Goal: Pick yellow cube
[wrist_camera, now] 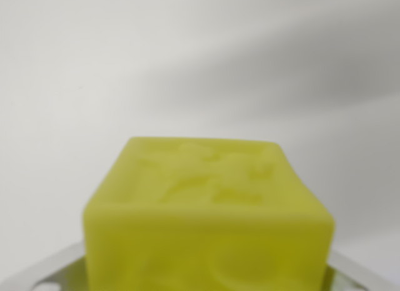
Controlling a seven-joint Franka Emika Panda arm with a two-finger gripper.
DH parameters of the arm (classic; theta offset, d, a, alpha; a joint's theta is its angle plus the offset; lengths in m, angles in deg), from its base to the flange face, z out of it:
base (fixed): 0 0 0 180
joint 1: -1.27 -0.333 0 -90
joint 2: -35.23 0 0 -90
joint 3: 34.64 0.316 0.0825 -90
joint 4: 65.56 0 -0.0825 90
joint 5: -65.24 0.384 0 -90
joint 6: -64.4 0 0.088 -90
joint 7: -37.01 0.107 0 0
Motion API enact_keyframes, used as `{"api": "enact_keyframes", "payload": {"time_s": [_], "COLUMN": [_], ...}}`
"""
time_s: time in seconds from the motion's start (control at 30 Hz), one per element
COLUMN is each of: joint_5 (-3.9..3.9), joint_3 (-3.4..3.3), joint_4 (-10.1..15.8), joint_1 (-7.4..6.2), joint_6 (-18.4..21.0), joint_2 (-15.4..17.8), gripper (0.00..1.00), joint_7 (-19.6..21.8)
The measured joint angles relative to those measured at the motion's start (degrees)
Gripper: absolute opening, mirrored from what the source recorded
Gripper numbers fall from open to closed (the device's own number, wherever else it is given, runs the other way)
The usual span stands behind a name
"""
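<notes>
Yellow cube [209, 216]: occupies the lower centre of the frame, very close to the wrist camera and out of focus. Its top face carries a raised relief pattern, too blurred to read; a second embossed shape shows faintly on the near face. Edges are rounded and the surface looks smooth, possibly slightly waxy.

Gripper [206, 280]: pale grey parts appear at the lower left and lower right corners of the frame, flanking the cube's base on both sides. These are judged to be the fingers [47, 273]. They lie close against the cube's sides, but the contact line is cut off by the bottom edge and blurred. Whether the pincer is clamped on the cube or merely standing around it cannot be told.

Surroundings: a plain white surface [94, 66] fills the rest of the frame, with a soft diagonal shadow across the upper right. Whether the cube rests on it or is raised cannot be told.

Risk assessment: if the hold is shallow, low on the rounded sides, the cube could pivot or slip out during a lift. A smooth face would worsen this. If the fingers are not square to the faces, closing could twist the cube off line.
</notes>
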Motion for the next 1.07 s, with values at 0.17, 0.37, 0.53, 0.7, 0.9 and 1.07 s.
{"api": "enact_keyframes", "payload": {"time_s": [0.17,0.37,0.53,0.7,0.9,1.07], "joint_5": [-0.01,-0.03,-0.03,-0.04,-0.05,-0.05], "joint_3": [0.0,0.0,0.0,0.0,0.0,0.0], "joint_4": [-0.6,-1.5,-2.3,-3.2,-3.5,-3.5], "joint_1": [0.0,0.0,0.0,0.0,0.0,0.0], "joint_6": [2.3,5.1,7.4,9.6,10.4,10.4], "joint_2": [1.7,3.6,5.1,6.4,6.8,6.8], "gripper": [0.0,0.0,0.0,0.0,0.0,0.0], "joint_7": [0.0,0.0,0.0,0.0,0.0,0.0]}}
